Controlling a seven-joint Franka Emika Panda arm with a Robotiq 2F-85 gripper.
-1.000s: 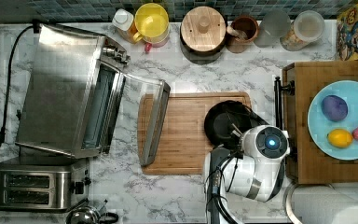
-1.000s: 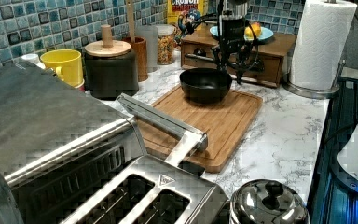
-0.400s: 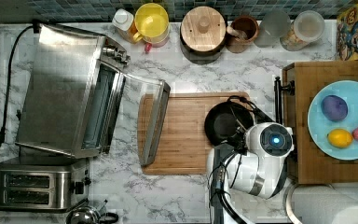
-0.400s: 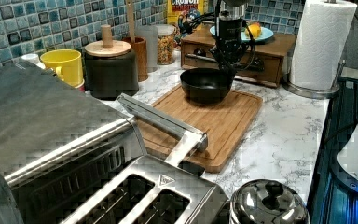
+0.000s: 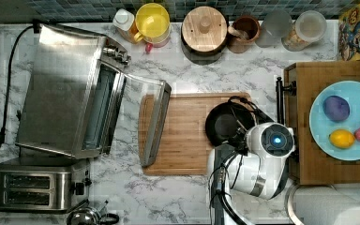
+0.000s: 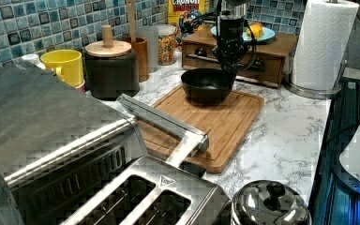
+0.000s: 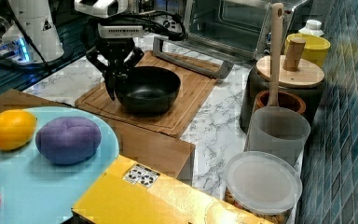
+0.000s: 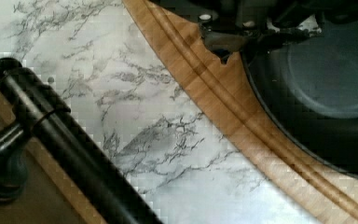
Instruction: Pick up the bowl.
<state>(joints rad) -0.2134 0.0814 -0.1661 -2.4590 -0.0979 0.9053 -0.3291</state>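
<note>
The gripper (image 7: 116, 84), in the upper left of the right view, straddles the near rim of the black bowl (image 7: 149, 88), fingers to either side of the rim; whether they press on it cannot be told. The bowl sits upright on a wooden cutting board (image 7: 186, 100) on the marble counter (image 7: 214, 135), centre frame.

Black bowl (image 7: 148, 88) sat on the wooden cutting board (image 7: 186, 100). Gripper (image 7: 113, 77) hung at the bowl's rim on the right view's left, one finger outside the wall; whether the fingers pressed on the rim could not be told. Toaster oven (image 7: 233, 21) stood behind.
</note>
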